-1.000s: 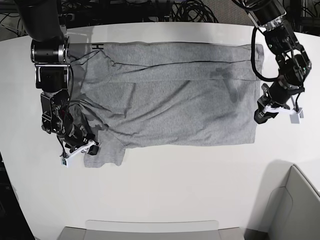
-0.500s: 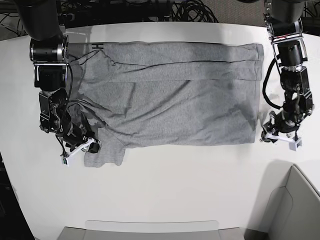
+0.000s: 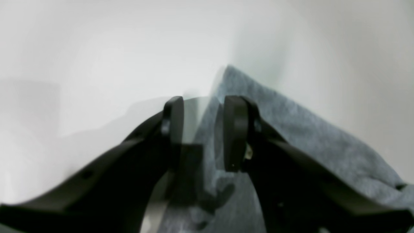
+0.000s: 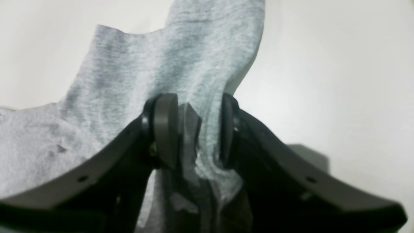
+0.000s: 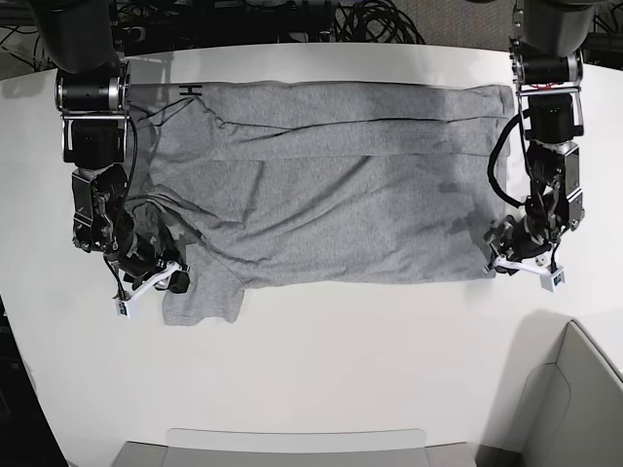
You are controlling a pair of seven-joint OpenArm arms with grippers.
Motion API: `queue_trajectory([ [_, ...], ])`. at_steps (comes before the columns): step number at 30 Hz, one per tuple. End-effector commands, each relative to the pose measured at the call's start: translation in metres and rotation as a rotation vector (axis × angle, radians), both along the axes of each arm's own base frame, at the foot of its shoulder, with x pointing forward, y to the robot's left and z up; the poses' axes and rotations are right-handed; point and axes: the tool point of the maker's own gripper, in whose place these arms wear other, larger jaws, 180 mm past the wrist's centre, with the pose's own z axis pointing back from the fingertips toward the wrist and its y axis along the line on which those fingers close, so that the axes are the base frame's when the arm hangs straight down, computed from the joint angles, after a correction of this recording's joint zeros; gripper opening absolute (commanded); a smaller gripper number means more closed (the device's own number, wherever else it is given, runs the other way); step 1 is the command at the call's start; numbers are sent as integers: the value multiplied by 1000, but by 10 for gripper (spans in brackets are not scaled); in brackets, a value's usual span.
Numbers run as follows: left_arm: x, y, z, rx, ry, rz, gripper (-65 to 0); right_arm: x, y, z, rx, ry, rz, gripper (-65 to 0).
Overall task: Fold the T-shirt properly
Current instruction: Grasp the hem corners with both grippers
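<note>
The right arm's fingers (image 4: 194, 132) are clamped on a bunched fold of the T-shirt (image 5: 331, 185): in the right wrist view grey cloth fills the gap between the two black pads and puckers below them. In the base view this grip sits at the sleeve at about 8 o'clock of the garment. The left arm's fingers (image 3: 202, 132) stand parted at the hem corner at about 4 o'clock; the left wrist view shows the cloth's edge running into the gap, with white worktop (image 5: 341, 370) showing beside it, and the pads do not press the fabric.

The only writing in sight is a black block "H" (image 5: 189, 90) peeping from the shirt's edge at about 11 o'clock; the rest of the lettering is hidden.

Compared with a second ago, the left arm has swung from beside the hem's middle, well clear of the cloth, down to the lower hem corner, and its fingers have widened. The right arm's grip has barely shifted, and the shirt lies as it did.

The shirt is heather-grey knit with a soft flecked surface, spread sideways across the glossy white worktop, a long crease running along its upper part. The fingers are curved, matte black plastic with rounded tips.
</note>
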Motion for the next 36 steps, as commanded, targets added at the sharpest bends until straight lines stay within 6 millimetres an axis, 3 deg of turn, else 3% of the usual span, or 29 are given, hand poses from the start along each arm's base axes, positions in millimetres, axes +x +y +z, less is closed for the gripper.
queue_trajectory([
  [1,15,2,19,27,-54,-36,-433,1,-8,2,-32,15,6,-444],
  [5,24,-27,17,57,-51,-178,-433,0,-8,2,-33,15,6,-444],
  [10,25,-32,-2,29,-5,-151,-433,2,-7,3,-32,12,7,-444],
  [14,24,-34,-5,27,2,-159,-436,7,-7,9,-31,-1,5,-444],
  [17,22,-34,-6,26,7,-161,-488,12,-7,14,-33,-12,6,-450],
  [21,9,-36,-18,16,51,-169,-650,22,-7,25,-31,-35,3,-557],
  [24,8,-36,-19,15,53,-169,-650,29,-8,34,-33,-55,2,-650],
  [27,6,-35,-21,13,47,-161,-650,36,-9,43,-35,-74,0,-650],
  [36,30,-15,43,12,-174,-84,-650,58,-10,86,-78,-182,22,-650],
])
